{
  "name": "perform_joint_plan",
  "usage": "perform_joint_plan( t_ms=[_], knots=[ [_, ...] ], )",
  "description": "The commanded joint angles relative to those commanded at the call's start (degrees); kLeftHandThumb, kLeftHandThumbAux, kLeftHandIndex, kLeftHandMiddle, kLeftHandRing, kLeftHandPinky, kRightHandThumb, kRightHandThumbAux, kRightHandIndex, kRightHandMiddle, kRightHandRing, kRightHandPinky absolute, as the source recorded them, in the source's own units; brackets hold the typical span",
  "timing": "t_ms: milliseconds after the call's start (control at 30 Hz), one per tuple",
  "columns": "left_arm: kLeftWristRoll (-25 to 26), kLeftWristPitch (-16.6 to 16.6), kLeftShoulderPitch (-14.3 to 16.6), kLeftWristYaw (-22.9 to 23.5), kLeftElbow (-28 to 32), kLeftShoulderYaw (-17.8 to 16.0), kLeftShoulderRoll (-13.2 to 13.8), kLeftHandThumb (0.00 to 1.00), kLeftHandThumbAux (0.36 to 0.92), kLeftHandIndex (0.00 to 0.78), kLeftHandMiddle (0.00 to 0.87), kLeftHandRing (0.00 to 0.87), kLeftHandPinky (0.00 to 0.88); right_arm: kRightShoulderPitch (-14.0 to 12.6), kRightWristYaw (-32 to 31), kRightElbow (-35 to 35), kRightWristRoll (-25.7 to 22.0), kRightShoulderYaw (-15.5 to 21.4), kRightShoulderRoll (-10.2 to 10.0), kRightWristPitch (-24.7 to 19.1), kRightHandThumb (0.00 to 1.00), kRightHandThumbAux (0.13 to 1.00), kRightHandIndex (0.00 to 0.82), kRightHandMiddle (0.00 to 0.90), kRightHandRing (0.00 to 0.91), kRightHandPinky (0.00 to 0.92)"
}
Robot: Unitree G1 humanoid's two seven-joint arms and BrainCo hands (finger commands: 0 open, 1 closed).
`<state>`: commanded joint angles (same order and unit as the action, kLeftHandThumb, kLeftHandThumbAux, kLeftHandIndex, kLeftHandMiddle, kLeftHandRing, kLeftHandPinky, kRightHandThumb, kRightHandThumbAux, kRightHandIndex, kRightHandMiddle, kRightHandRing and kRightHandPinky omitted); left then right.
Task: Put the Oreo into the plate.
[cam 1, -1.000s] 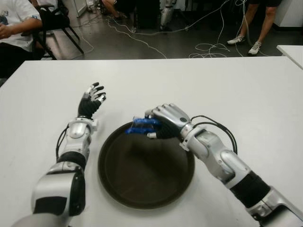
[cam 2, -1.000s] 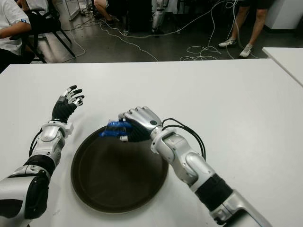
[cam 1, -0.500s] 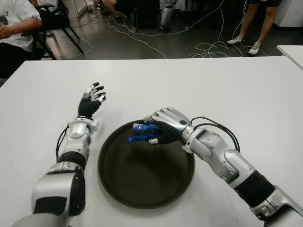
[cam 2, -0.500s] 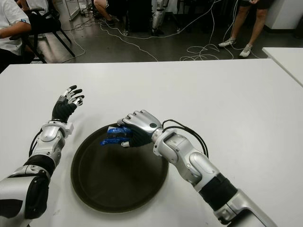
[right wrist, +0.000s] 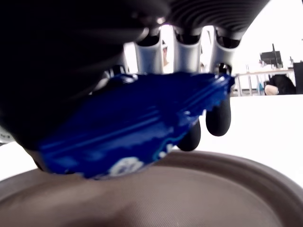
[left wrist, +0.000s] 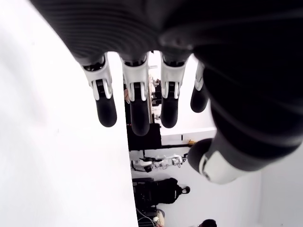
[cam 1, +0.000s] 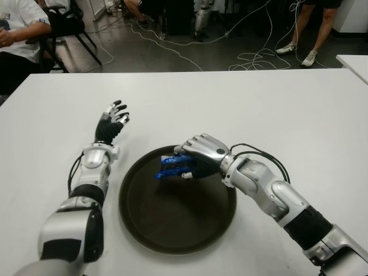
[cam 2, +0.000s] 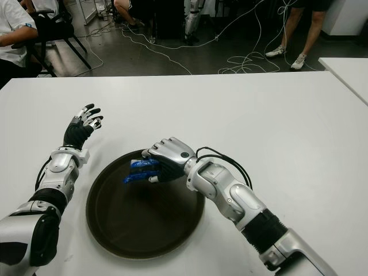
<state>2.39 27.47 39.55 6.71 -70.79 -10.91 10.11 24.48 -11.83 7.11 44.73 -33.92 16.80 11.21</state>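
Note:
A round dark brown plate (cam 1: 172, 230) lies on the white table (cam 1: 287, 115) in front of me. My right hand (cam 1: 187, 164) hovers over the plate's far part, fingers curled around a blue Oreo packet (cam 1: 172, 165). The right wrist view shows the blue Oreo packet (right wrist: 137, 118) clamped in the fingers just above the plate's brown surface (right wrist: 199, 198), not touching it. My left hand (cam 1: 112, 122) shows to the left of the plate, over the bare table, fingers spread and holding nothing.
Beyond the table's far edge there is a dark floor with cables (cam 1: 253, 57), a seated person (cam 1: 14, 34) at the far left and a person's legs (cam 1: 307, 34) at the far right. Another white table's corner (cam 1: 355, 62) shows at the right.
My right hand has carried the Oreo packet from the plate's far rim inward and lower over the plate. The left hand has not moved.

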Motion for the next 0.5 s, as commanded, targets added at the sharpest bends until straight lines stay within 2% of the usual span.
perform_joint_plan(
  t_ms=[167, 200, 233, 267, 367, 500],
  knots=[
    [-0.1, -0.2, 0.0, -0.1, 0.1, 0.1, 0.0, 0.155, 0.704, 0.11, 0.167, 0.166, 0.17, -0.3, -1.2, 0.3, -0.2, 0.4, -0.3, -0.5, 0.665, 0.743, 0.399, 0.335, 0.348, 0.337],
    [-0.1, -0.3, 0.0, -0.1, 0.1, 0.1, 0.0, 0.156, 0.705, 0.11, 0.168, 0.166, 0.17, -0.3, -1.5, 0.3, -0.2, 0.4, -0.4, -0.7, 0.547, 0.744, 0.333, 0.302, 0.313, 0.3],
    [-0.1, -0.4, 0.1, -0.3, 0.1, 0.1, 0.0, 0.157, 0.707, 0.11, 0.168, 0.166, 0.169, -0.4, -1.8, 0.2, -0.2, 0.5, -0.4, -0.9, 0.352, 0.751, 0.237, 0.255, 0.261, 0.246],
    [-0.2, -0.6, 0.1, -0.3, 0.0, 0.1, 0.0, 0.157, 0.707, 0.11, 0.171, 0.169, 0.169, -0.5, -2.1, 0.1, -0.2, 0.6, -0.4, -1.1, 0.225, 0.742, 0.156, 0.192, 0.194, 0.18],
    [-0.2, -0.7, 0.1, -0.6, 0.1, 0.1, 0.0, 0.157, 0.709, 0.112, 0.175, 0.171, 0.168, -0.8, -3.5, -0.7, 0.3, 0.6, -0.5, -2.5, 0.073, 0.706, 0.052, 0.087, 0.083, 0.083],
    [-0.4, -0.8, 0.2, -1.1, 0.1, 0.3, 0.0, 0.157, 0.72, 0.118, 0.182, 0.174, 0.178, -0.8, -5.2, -1.6, 1.3, 0.4, -0.4, -4.5, 0.019, 0.618, 0.013, 0.022, 0.021, 0.021]
  ],
)
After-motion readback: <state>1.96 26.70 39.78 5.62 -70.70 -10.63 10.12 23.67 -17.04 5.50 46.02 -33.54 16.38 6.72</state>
